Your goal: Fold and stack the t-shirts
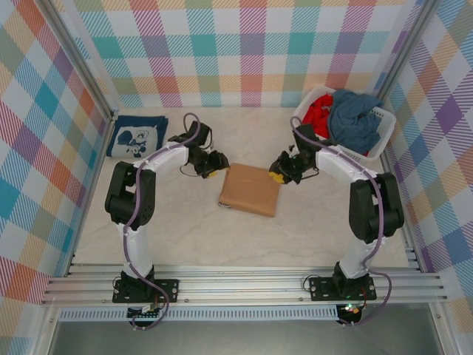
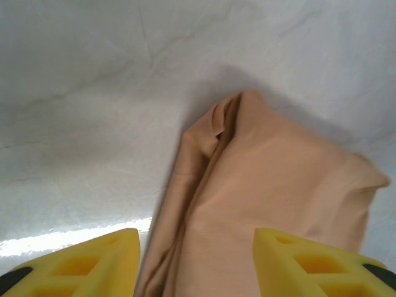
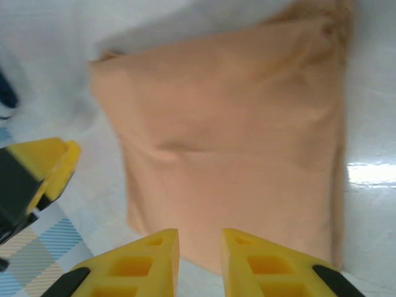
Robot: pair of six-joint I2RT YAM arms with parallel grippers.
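Just beyond the arm bases, the folded tan t-shirt [image 1: 250, 190] lies flat at mid-table, a nearly square packet turned slightly, so no clear long axis shows. Both pincers hover at its far edge. The left gripper [image 1: 213, 168] is by the far-left corner, its yellow fingers [image 2: 93, 260] spread with nothing between them. The right gripper [image 1: 278, 174] is by the far-right corner, jaws parted only narrowly and likewise empty. Farther back on the left lies the folded navy t-shirt [image 1: 137, 137], well apart from the tan one and clearly nearer the left arm, so stacking would likely mean carrying the tan packet left and away. Far right, the white basket [image 1: 378, 137] holds a red t-shirt [image 1: 318, 111] and a grey-blue t-shirt [image 1: 355, 118].
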